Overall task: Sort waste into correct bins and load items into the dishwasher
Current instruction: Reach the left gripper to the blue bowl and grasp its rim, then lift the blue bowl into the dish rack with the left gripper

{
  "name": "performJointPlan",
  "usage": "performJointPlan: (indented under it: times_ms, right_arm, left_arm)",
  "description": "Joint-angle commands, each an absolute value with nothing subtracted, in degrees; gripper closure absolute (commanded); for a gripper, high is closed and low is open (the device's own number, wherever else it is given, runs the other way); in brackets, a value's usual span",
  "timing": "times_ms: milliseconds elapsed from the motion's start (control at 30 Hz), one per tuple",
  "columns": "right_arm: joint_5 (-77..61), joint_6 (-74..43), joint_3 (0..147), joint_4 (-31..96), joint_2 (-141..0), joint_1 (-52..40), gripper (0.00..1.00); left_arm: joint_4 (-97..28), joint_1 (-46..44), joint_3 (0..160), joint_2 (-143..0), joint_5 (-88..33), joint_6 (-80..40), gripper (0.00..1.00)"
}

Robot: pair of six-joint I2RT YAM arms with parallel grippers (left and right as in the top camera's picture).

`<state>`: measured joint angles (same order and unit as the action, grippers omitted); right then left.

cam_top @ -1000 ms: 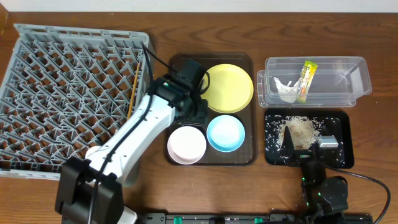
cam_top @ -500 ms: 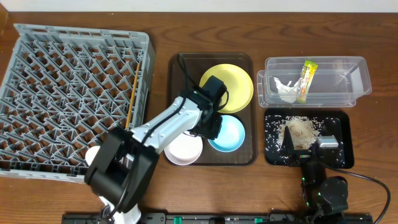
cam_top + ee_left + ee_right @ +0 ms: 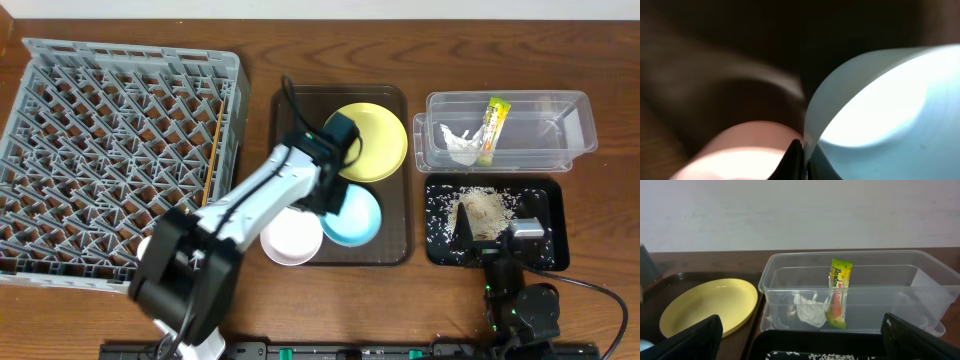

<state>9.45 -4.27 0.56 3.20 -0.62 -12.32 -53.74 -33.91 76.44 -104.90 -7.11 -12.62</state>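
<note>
My left gripper [image 3: 333, 197] is shut on the rim of the light blue bowl [image 3: 355, 217]. The bowl is tilted over the brown tray next to the white bowl [image 3: 291, 237]. In the left wrist view the jaws [image 3: 803, 152] pinch the blue rim [image 3: 880, 115], with the white bowl [image 3: 735, 157] to the left. The yellow plate [image 3: 371, 141] lies at the back of the tray. The chopsticks [image 3: 214, 152] lie in the grey dish rack [image 3: 110, 150]. The wrapper [image 3: 494, 128] and tissue [image 3: 459, 143] are in the clear tub [image 3: 570, 125]. Rice crumbs [image 3: 485, 210] lie in the black tray [image 3: 550, 205]. My right gripper [image 3: 497, 232] is open over the black tray.
The dark brown serving tray [image 3: 340, 256] sits between the rack and the bins. In the right wrist view the clear tub [image 3: 880, 275], wrapper [image 3: 840, 292], tissue [image 3: 807, 311] and yellow plate [image 3: 710, 305] lie ahead of the open fingers [image 3: 800, 352].
My left arm swung right from the rack side to the blue bowl and shut on its rim. The bowl has tipped and shifted slightly left. The right arm has not moved.
</note>
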Motion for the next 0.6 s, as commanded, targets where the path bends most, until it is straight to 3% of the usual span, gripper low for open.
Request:
performJointPlan:
  times_ms: [0, 167, 400, 567]
  right_arm:
    - [9.4, -3.7, 0.3, 3.2, -0.3, -11.3, 0.01]
    - [9.4, -3.7, 0.3, 3.2, -0.3, -11.3, 0.01]
    - [9.4, -3.7, 0.3, 3.2, -0.3, -11.3, 0.01]
    - [9.4, -3.7, 0.3, 3.2, -0.3, -11.3, 0.01]
  left_arm:
    - [-58.3, -30.2, 83.4, -96.2, 10.2, -10.5, 0.94]
    - [-59.0, -25.2, 83.9, -88.0, 37.2, -7.5, 0.94]
    - [-53.2, -15.9, 82.9, -88.1, 58.4, -4.0, 0.94]
    - [-46.4, -10.0, 82.1, -92.1, 60.2, -1.0, 0.94]
